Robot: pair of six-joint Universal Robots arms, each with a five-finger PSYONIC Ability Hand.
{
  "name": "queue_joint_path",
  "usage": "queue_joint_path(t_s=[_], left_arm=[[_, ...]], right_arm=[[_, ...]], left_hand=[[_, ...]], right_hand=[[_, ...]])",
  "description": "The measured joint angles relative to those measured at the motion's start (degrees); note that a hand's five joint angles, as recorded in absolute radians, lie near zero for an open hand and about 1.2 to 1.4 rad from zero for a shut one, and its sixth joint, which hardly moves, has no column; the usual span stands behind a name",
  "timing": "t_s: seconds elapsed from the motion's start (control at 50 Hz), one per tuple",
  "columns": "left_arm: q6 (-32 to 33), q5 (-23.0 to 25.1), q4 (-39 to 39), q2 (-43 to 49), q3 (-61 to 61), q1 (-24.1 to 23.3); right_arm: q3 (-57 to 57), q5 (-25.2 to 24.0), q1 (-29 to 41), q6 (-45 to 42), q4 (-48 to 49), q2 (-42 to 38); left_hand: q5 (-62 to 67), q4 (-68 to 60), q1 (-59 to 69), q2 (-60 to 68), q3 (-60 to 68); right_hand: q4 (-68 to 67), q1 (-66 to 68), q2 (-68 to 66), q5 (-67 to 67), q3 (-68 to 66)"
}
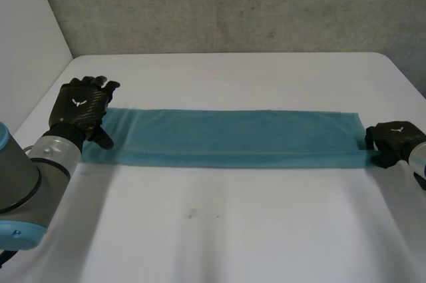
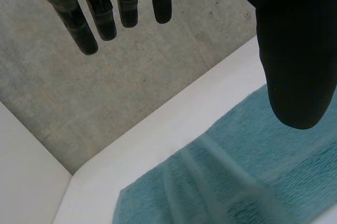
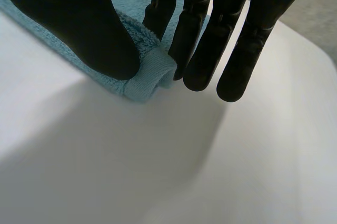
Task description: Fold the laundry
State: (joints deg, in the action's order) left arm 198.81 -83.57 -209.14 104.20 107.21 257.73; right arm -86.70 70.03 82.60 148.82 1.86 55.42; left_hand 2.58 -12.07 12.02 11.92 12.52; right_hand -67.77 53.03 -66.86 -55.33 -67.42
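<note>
We're at the white table (image 1: 219, 230), with a rough concrete wall (image 1: 233, 3) running along behind at twelve o'clock and a plain white panel (image 1: 26, 30) standing off at ten. The one marking on show is a small white emblem (image 1: 78, 103) on the back of the left hand (image 1: 91, 115), with a matching one on the right hand (image 1: 393, 142). It's a winged shape, too small to read as letters.

Now the star of the piece: a teal terry towel (image 1: 233, 138), folded into a long narrow band. It lies flat across the middle of the table from nine o'clock to three. A paler layered edge runs along its six o'clock side, and the left wrist view shows paler woven stripes across the cloth at its left end.

Over at nine o'clock the left hand hangs above that end, its grey, blue-capped left arm (image 1: 26, 176) coming in from seven. In its wrist view the fingers (image 2: 87, 29) are straight and relaxed and the thumb (image 2: 297, 50) is set wide of them. Nothing is held, and the towel lies below the palm. The thumb tip stays clear of the cloth.

At three o'clock the right hand has hold of the towel's near right corner. Its wrist view shows the thumb and one finger pinching the ribbed hem (image 3: 152, 74), which curls up between them. The other fingers reach straight down beside it, towards the bare tabletop.
</note>
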Motion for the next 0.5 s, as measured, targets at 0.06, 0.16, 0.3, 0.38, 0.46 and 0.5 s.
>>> queue_joint_path(t_s=[0.06,0.16,0.3,0.38,0.46,0.5], left_arm=[[0.02,-0.04,0.02,-0.05,0.01,-0.02],[0.02,-0.09,0.12,-0.43,0.14,-0.02],[-0.21,-0.11,0.29,-2.13,0.73,0.15],[-0.24,-0.13,0.31,-2.66,0.92,0.21],[-0.22,-0.17,0.32,-2.92,1.0,0.25],[-0.22,-0.17,0.32,-2.96,1.0,0.27]], right_arm=[[0.41,1.29,-0.89,-0.11,0.8,-0.04],[1.88,5.84,-3.7,-1.13,2.15,0.28],[6.52,11.66,-8.64,-6.62,2.54,1.05],[8.28,12.4,-8.46,-9.2,2.46,2.21],[10.72,12.45,-3.19,-9.71,2.54,4.62],[11.51,12.37,-0.85,-9.37,2.53,5.23]], left_hand=[[0.0,0.0,0.0,0.0,0.0],[0.02,0.0,0.0,0.0,0.0],[0.0,0.0,0.0,0.0,0.0],[0.01,0.0,0.0,0.0,0.0],[0.0,0.0,0.0,0.0,0.0],[0.0,0.0,0.0,0.0,0.0]], right_hand=[[-0.15,0.0,0.0,-0.04,-0.05],[-0.49,0.59,0.0,-0.33,-0.12],[-0.49,1.31,0.0,-0.7,-0.12],[-0.5,1.32,0.0,-0.82,-0.13],[-0.51,1.59,0.0,-0.96,-0.16],[-0.51,1.59,0.0,-0.96,-0.16]])
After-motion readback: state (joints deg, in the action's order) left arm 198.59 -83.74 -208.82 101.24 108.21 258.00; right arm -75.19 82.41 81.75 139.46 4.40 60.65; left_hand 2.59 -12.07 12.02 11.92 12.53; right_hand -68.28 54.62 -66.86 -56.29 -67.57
